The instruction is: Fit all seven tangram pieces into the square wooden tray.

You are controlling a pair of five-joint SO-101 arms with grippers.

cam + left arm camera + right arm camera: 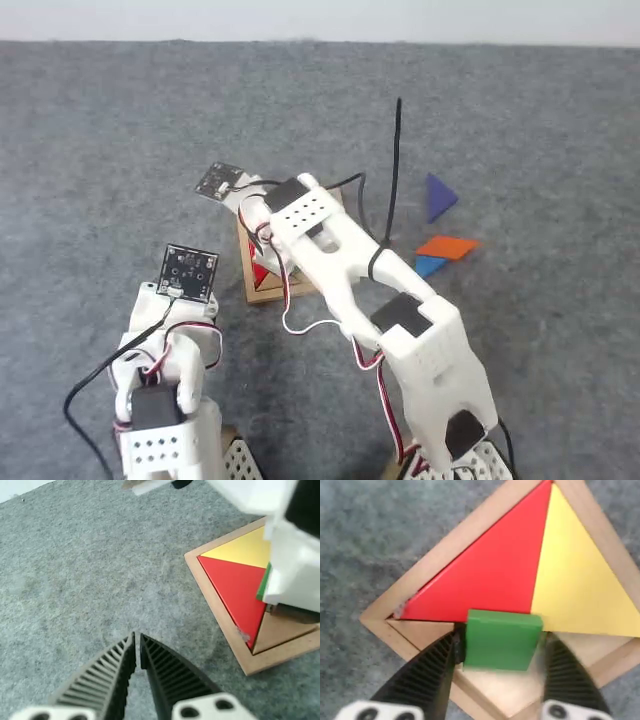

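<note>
Left tool (pixel 137 637) is nearest me, clenched on nothing. It sits over bare worktop (pixel 75 570), just off the tray (pixel 215 597) at its 9 o'clock in the high view.

Right tool (pixel 501 642) is over the tray, opening around the green piece (pixel 502 630) with only its left finger touching it. Red triangle (pixel 485 575) and yellow triangle (pixel 575 585) are already seated, sharing one edge. The green piece's far edge sits right at the line where their short sides meet the rest of the tray. So the open room is directly under the tool and toward the near corner of the tray.

My call: seat green flat against red's short side and the wood-coloured triangle. I judge the tray rim (pixel 375 617) close to the fingers, so a finger could catch it on the way down.

Farther out, at the tray's 3 o'clock and well apart from it, three pieces are loose. Orange piece (pixel 447 246) touches the blue piece (pixel 428 266), with the purple triangle (pixel 440 195) beyond at 12. The right arm is nearer to them.
</note>
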